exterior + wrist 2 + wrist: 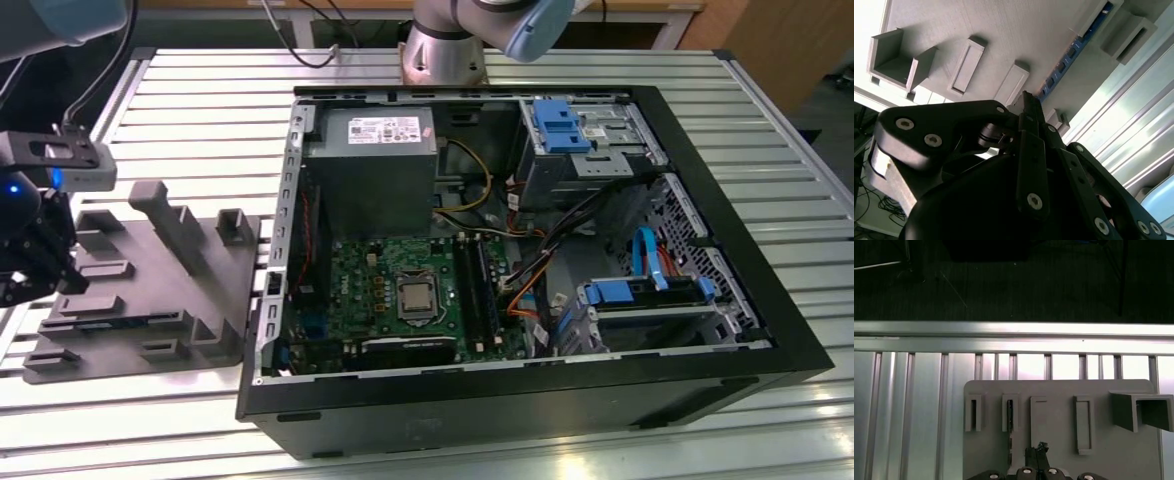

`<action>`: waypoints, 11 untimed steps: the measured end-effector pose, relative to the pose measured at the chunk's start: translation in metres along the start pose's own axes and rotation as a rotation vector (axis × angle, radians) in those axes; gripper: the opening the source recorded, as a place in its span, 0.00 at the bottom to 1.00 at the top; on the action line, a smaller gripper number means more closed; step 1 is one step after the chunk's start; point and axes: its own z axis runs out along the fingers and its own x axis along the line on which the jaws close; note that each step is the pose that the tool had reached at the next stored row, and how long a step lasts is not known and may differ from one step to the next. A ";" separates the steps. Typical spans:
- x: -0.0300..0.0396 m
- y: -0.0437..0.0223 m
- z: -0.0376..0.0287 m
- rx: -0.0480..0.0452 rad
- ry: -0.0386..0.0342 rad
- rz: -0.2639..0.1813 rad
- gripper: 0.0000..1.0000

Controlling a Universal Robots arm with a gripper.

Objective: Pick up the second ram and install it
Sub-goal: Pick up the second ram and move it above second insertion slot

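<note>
The second ram [1070, 54] is a dark stick with a blue-tinted edge. It stands on edge in a slot of the grey holder tray [1004, 30], and in the first wrist view the ram [1010, 416] shows as a thin dark strip in one tray slot. My gripper [1026, 106] hovers over the tray [1054, 395], beside the ram and apart from it, fingers shut together with nothing between them. In the exterior view the gripper [34, 262] hangs at the left end of the tray [154, 290], far from the open computer case [534, 250].
The motherboard [400, 290] lies in the case with long black slot rails [475, 290] beside the processor. A power supply [371, 165], cables and blue drive brackets [641, 292] crowd the case. The ribbed metal table [200, 100] ends just past the tray.
</note>
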 end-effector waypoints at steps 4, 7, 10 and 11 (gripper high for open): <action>0.0016 0.0000 0.0008 -0.0001 0.0000 -0.001 0.11; 0.0027 -0.0001 0.0014 -0.0002 0.0000 -0.001 0.11; 0.0037 -0.0001 0.0020 -0.0003 0.0000 -0.001 0.11; 0.0040 -0.0001 0.0022 -0.0003 0.0001 -0.001 0.11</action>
